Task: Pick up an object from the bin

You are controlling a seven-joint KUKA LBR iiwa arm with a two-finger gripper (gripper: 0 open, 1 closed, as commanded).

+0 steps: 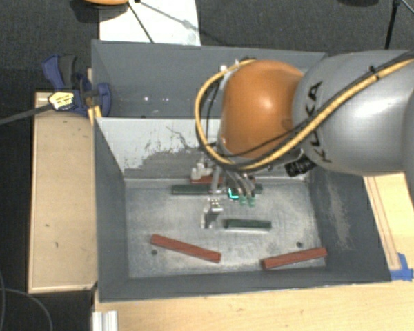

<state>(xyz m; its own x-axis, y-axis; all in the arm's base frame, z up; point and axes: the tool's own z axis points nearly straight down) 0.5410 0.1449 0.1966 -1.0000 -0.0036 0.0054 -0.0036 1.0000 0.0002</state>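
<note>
Presently low over bin [148,209] floor: pincer [212,214], spread or pressed together, cannot tell. Dark green stick [247,223] just right of it, contact unclear. "KUKA" readable on arm [359,116].

Light: I see it fall from above, even, moderate.
Glare: soft sheen on cover [259,105] and arm [372,123].
Shadow: under the arm, on bin [159,205] floor.

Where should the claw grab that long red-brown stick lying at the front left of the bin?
Around its middle, coming straight down from above. The red-brown stick lies flat and slightly slanted with bare bin floor along both long sides, so closing across its thin width probably works best.
</note>
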